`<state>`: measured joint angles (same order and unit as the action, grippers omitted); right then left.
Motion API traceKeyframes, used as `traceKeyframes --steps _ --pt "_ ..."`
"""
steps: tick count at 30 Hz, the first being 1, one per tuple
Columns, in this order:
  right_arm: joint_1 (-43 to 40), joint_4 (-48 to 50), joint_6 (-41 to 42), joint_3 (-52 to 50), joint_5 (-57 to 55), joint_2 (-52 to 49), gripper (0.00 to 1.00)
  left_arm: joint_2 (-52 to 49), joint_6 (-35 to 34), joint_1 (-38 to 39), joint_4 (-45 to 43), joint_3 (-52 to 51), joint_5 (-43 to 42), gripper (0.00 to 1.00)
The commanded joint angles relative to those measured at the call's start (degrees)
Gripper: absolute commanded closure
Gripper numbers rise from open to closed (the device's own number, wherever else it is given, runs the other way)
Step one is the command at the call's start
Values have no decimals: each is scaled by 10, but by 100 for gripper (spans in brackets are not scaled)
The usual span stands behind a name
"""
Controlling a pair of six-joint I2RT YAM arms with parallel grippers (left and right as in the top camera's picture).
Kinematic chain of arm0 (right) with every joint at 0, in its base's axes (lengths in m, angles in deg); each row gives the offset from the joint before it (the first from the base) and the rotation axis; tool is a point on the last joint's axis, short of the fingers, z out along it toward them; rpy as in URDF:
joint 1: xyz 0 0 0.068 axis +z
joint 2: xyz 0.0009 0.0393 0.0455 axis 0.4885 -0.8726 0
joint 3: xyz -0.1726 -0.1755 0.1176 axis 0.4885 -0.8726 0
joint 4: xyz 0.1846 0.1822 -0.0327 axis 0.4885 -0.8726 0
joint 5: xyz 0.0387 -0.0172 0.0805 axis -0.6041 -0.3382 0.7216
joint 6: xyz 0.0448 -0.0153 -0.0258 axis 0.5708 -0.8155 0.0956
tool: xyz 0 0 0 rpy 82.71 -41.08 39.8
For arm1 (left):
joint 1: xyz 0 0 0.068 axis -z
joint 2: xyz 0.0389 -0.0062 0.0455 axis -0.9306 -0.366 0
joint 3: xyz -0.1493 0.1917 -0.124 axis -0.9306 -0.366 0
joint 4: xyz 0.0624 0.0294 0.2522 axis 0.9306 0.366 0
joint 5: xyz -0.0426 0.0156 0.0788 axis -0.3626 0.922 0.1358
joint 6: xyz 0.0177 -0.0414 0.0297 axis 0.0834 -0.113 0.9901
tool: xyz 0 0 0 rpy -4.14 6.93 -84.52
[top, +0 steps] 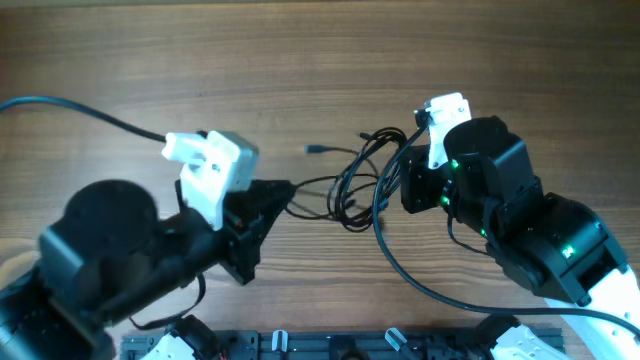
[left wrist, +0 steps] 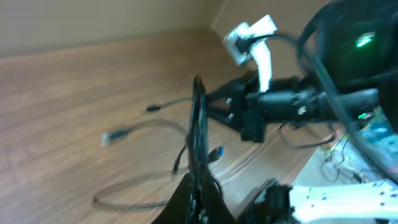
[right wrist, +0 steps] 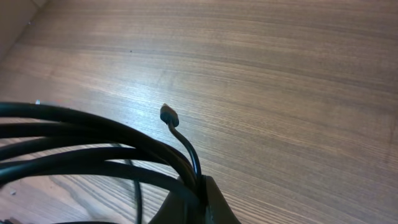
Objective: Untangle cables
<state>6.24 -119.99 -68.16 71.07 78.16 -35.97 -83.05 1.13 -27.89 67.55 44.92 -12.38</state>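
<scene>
- Your left gripper (top: 283,193) reaches right, pinched closed on the cables (top: 352,180).
- Your right gripper (top: 393,178) reaches left opposite it, clamped on the same bundle.

Wood-grain table (top: 200,60), dark slotted rail (top: 330,343) along its near edge, beige wall (left wrist: 93,22)

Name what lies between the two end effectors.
The tangled cables span between left end effector and right end effector, seen overhead.
</scene>
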Motion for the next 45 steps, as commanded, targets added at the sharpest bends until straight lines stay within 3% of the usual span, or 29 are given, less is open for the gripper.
traceKeyframes --steps 1,5,9,12,17,20,23,28,30,31,33,34,35,37,41,42,44,45 --pt "-2 -12 -1 5 -22 3 96 18 -39 -3 -43 3 -3 96" --pt "-2 -21 -1 5 -22 3 96 18 -91 -3 -76 3 70 96" --pt "-2 -26 1 5 -22 3 96 18 -206 -3 -83 3 262 96" --pt "-2 -34 0 5 -22 3 96 17 -207 -3 -70 3 356 96" --pt "-2 -15 -4 5 -7 3 96 17 -207 -3 5 3 368 94" --pt "-2 55 -61 5 44 3 95 9 -207 -3 54 3 368 94" --pt "-2 125 -66 5 50 4 95 1 -207 -3 91 3 367 96" --pt "-2 164 -65 5 105 3 96 -10 -206 -3 108 3 312 92" --pt "-2 164 -66 5 121 4 96 -15 -200 -3 98 3 275 86" --pt "-2 165 -75 5 147 4 96 -19 -200 -3 92 3 256 74" --pt "-2 170 -131 5 235 3 95 -35 -180 -3 88 3 242 22" --pt "-2 169 -152 5 250 3 94 -44 -170 -3 88 3 237 5" --pt "-2 165 -164 5 245 3 91 -55 -170 -3 88 3 229 0" --pt "-2 163 -168 5 246 3 84 -73 -170 -3 88 3 212 0" --pt "-2 163 -166 5 250 3 82 -115 -170 -3 83 3 197 0" --pt "-2 163 -167 5 249 3 73 -125 -170 -3 83 3 195 0" --pt "-2 151 -161 5 216 3 34 -135 -170 -3 83 3 195 0" --pt "-2 130 -141 5 165 3 25 -134 -170 -3 83 3 195 1"
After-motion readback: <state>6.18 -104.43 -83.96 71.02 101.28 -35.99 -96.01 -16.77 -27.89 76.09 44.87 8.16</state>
